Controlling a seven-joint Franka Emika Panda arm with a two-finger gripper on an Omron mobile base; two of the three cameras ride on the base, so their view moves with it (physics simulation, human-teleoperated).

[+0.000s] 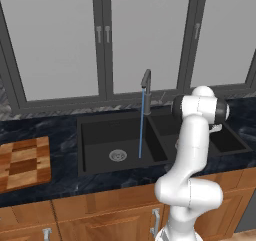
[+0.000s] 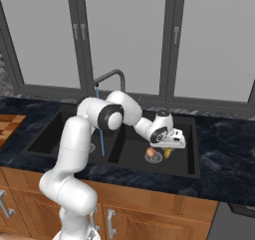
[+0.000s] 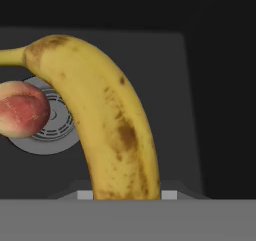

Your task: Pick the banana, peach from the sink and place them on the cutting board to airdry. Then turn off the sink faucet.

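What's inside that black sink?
In the sink's right basin lie a banana and a peach over a silver drain. Water falls into the left basin. The banana covers the floor beneath.

Banana (image 3: 107, 120) runs off the hand view's bottom edge, stem clipped at the left. Peach (image 3: 21, 109) is cut there too. Arm (image 1: 192, 150) hides the sink's (image 1: 100, 135) right basin. Pincer fingers just show at the bottom edge, either side of the banana.

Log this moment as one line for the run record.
hand: low in right basin of sink | banana: at the fingers, grip unclear | peach: on drain | cutting board: bare | faucet: running
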